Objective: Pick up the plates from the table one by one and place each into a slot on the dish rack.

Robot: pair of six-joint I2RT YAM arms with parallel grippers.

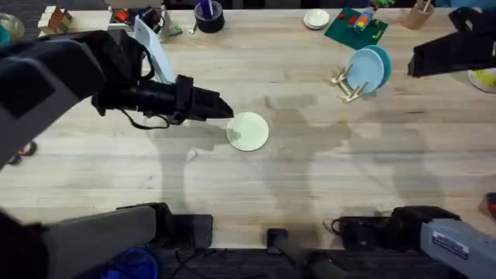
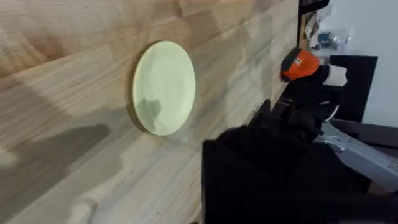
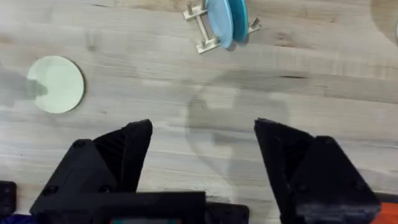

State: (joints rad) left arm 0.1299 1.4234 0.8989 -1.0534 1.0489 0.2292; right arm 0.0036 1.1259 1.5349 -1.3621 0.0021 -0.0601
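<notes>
closest to me, my right gripper [image 3: 203, 158] hangs with black fingers spread wide over the maple butcher-block table [image 1: 310, 178]. left gripper [image 1: 225, 111], state unclear, sits just left of the pale cream-yellow round plate [image 1: 248, 131]; light blue and teal plates [image 1: 367, 68] stand in the small light-wood dish rack [image 1: 345, 84], far right.

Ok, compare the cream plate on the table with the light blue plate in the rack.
Colour: the cream plate is pale yellow, the light blue plate blue.
Pose: the cream plate lies flat on the table; the light blue plate stands on edge in the dish rack.
Company: the cream plate lies alone, near the left gripper; the light blue plate has a teal plate beside it.
Both are small and round.
</notes>
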